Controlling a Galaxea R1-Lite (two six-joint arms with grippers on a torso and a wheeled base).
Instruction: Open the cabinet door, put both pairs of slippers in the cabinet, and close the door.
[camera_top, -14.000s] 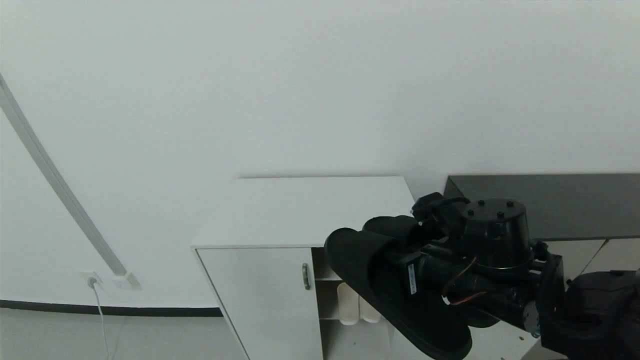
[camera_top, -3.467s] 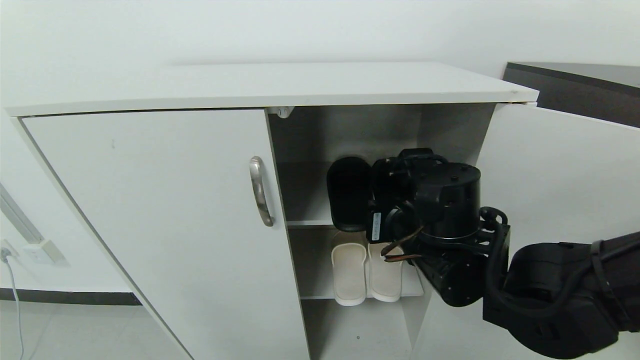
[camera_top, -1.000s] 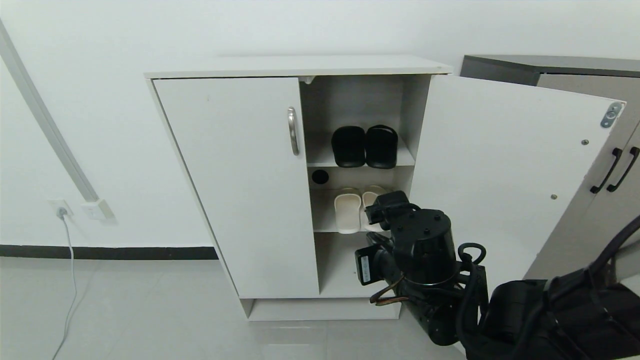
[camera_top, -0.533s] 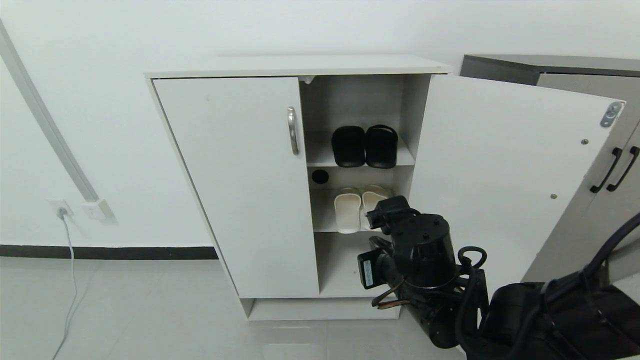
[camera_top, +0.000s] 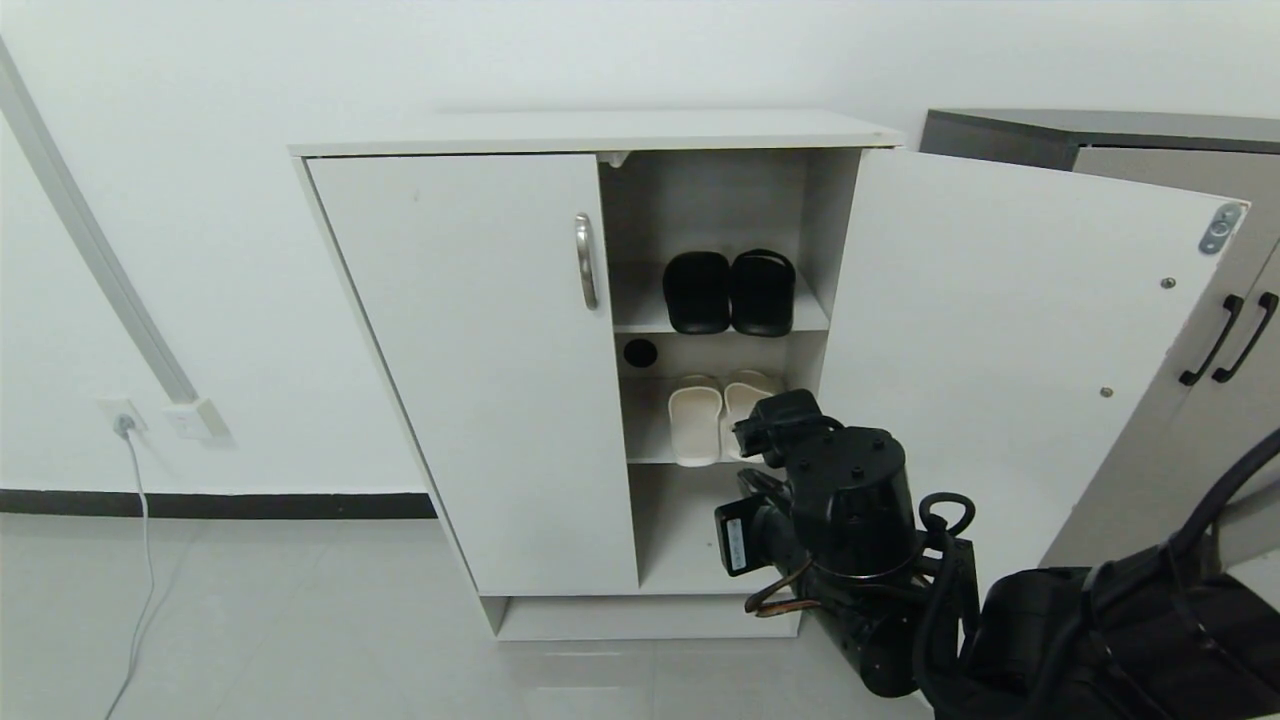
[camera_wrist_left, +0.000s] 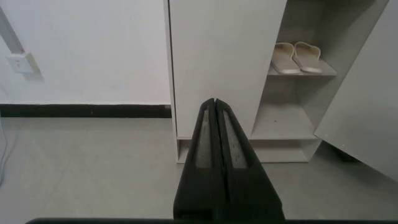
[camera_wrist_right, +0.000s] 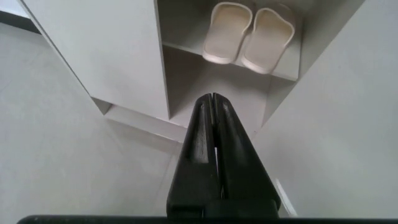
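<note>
On grey tile floor (camera_top: 250, 620), white cabinet (camera_top: 460, 350) w/ rt door (camera_top: 1000, 330) open.

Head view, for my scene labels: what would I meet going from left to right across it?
Wall socket → closed door → door handle → black slippers → open door → black handles of the grey cabinet.

two black slippers (camera_top: 698, 292), two white slippers (camera_top: 695, 422)

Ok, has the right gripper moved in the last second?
No. The right gripper has stayed still: in the head view its wrist sits in the same place against the cabinet, covering just as much of the white slippers.
</note>
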